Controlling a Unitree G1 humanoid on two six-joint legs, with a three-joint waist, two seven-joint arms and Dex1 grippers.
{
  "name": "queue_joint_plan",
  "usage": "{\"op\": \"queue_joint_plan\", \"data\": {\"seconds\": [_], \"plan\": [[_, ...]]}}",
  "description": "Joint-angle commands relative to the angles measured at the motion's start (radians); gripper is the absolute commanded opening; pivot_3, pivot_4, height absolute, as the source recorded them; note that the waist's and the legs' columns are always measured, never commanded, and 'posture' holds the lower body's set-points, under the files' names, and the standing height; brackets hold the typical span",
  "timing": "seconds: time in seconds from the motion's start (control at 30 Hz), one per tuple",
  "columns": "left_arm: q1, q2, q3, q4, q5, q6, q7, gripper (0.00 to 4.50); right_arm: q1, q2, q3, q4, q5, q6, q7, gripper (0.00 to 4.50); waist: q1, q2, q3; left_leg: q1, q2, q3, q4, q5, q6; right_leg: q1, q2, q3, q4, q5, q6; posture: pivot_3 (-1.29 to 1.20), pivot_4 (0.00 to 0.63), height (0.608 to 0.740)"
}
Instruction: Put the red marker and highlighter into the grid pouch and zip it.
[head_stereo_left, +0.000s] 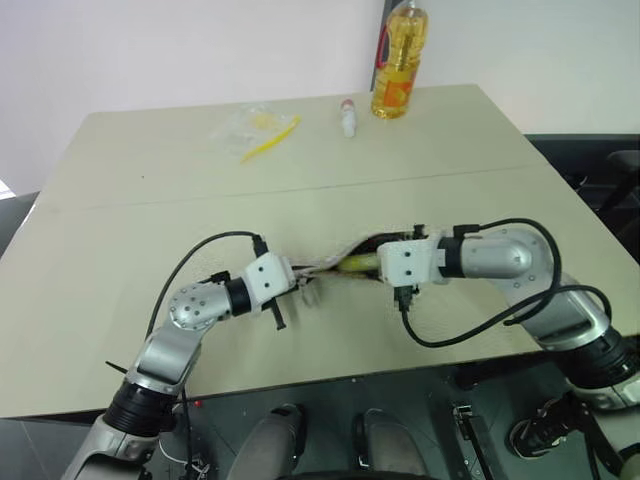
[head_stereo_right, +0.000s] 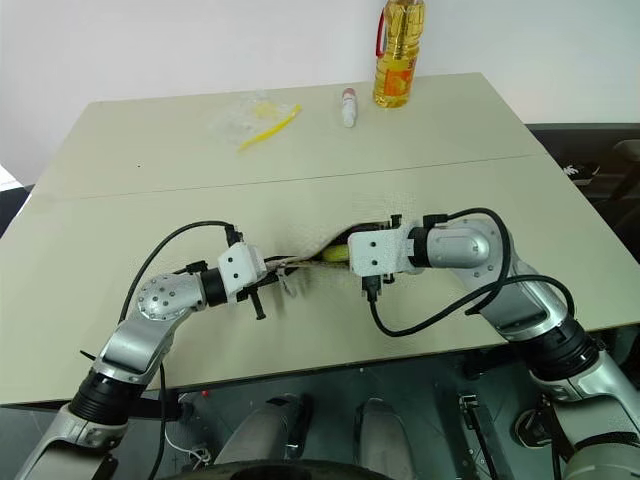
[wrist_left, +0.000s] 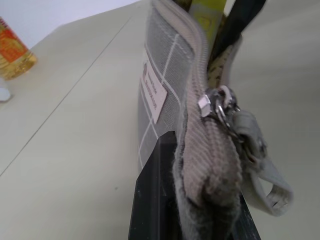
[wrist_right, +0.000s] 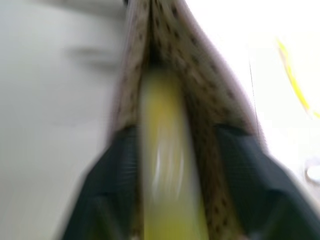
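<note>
A: Looking at this, the left hand is clamped shut on the grid pouch near the counter's front edge, with the highlighter half inside.

B: Yep, the right hand has spread fingers around it. It might tip out if the pouch sags.

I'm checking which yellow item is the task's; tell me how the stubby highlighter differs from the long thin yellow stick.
The highlighter is thick and stubby; the yellow stick is long and thin. The highlighter sits in the open mouth of the grid pouch, between the two grippers near the table's front; the yellow stick lies flat at the far side, next to a clear plastic bag. Both are bright yellow.
</note>
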Motion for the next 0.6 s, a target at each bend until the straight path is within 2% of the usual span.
{"op": "queue_joint_plan", "data": {"seconds": [0.03, 0.07, 0.2, 0.33, 0.5, 0.6], "plan": [[0.0, -0.011, 0.021, -0.042, -0.035, 0.019, 0.013, 0.0, -0.018, -0.002, -0.083, -0.021, 0.042, 0.021, -0.002, 4.22, 0.0, 0.0, 0.0, 0.0, 0.0, 0.0, 0.0, 0.0, 0.0, 0.0, 0.0, 0.0, 0.0, 0.0, 0.0, 0.0, 0.15, 0.74], [0.001, -0.014, 0.026, -0.043, -0.039, 0.025, 0.019, 0.0, -0.02, -0.002, -0.101, -0.019, 0.058, 0.033, -0.001, 4.22, 0.0, 0.0, 0.0, 0.0, 0.0, 0.0, 0.0, 0.0, 0.0, 0.0, 0.0, 0.0, 0.0, 0.0, 0.0, 0.0, 0.15, 0.74], [0.003, -0.078, 0.074, -0.048, -0.113, 0.112, 0.081, 0.0, -0.054, 0.025, -0.289, -0.026, 0.28, 0.218, 0.006, 4.22, 0.001, 0.0, 0.0, 0.0, 0.0, 0.0, 0.0, 0.0, 0.0, 0.0, 0.0, 0.0, 0.0, 0.0, 0.0, 0.0, 0.15, 0.74], [-0.016, -0.129, 0.097, -0.049, -0.157, 0.169, 0.122, 0.0, -0.046, 0.028, -0.376, -0.054, 0.417, 0.355, 0.008, 4.22, 0.001, -0.001, 0.0, 0.0, 0.0, 0.0, 0.0, 0.0, 0.0, 0.0, 0.0, 0.0, 0.0, 0.001, 0.002, 0.0, 0.15, 0.74], [-0.077, -0.207, 0.112, -0.013, -0.192, 0.234, 0.188, 0.0, 0.029, 0.078, -0.417, -0.125, 0.579, 0.522, -0.037, 4.22, 0.001, -0.001, 0.0, 0.0, 0.0, 0.0, 0.0, 0.0, 0.0, 0.0, 0.0, 0.0, 0.0, 0.001, 0.002, 0.0, 0.15, 0.74], [-0.115, -0.272, 0.133, 0.005, -0.242, 0.279, 0.227, 0.0, 0.064, 0.157, -0.363, -0.134, 0.562, 0.58, -0.152, 4.22, -0.001, -0.001, 0.0, 0.0, 0.0, 0.0, 0.001, 0.0, 0.0, 0.0, 0.0, 0.0, 0.0, 0.001, 0.002, 0.0, 0.15, 0.74]]}}
